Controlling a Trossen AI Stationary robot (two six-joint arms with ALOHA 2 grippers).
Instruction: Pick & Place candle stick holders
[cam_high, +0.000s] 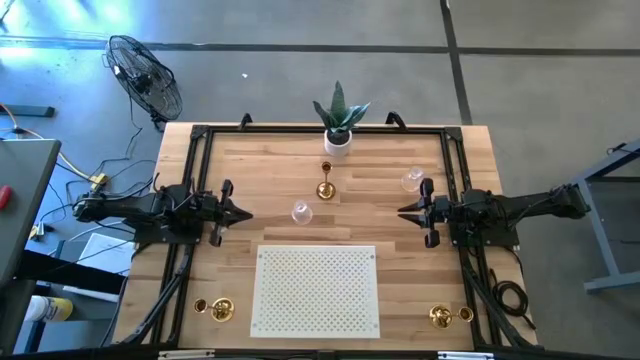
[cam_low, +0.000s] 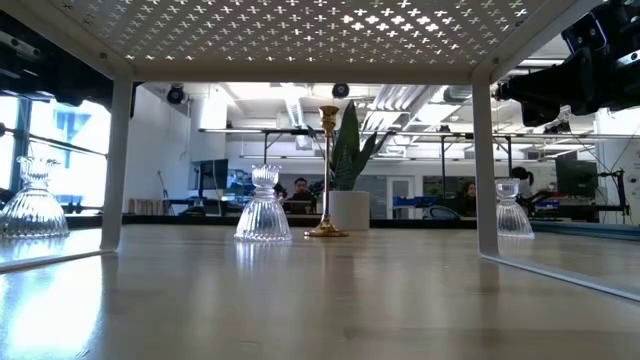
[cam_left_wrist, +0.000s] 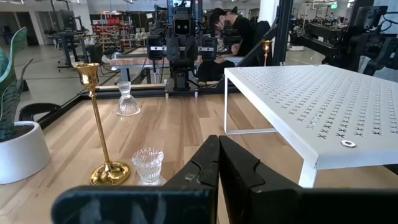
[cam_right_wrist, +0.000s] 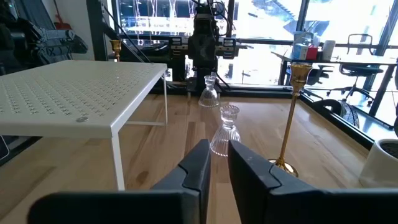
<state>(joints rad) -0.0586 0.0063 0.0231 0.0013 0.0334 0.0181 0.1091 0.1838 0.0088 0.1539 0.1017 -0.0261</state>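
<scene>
A tall gold candle stick holder (cam_high: 325, 185) stands on its round base at mid-table, in front of the plant pot (cam_high: 338, 140). Two clear glass holders stand upright, one (cam_high: 301, 212) near the centre and one (cam_high: 412, 180) toward the right. Tall gold holders sit at the near left (cam_high: 215, 308) and near right (cam_high: 445, 316) corners. A third glass holder (cam_low: 30, 200) shows only in the low and right wrist views. My left gripper (cam_high: 245, 213) hangs shut at the left, level and pointing toward the table's middle. My right gripper (cam_high: 405, 211) faces it from the right, with a narrow gap between its fingers and nothing in it.
A white perforated shelf on legs (cam_high: 317, 290) stands at the near middle, between the two arms. The white pot with the green plant stands at the far edge. A black frame (cam_high: 200, 135) runs around the table top. A clear glass holder stands between the grippers.
</scene>
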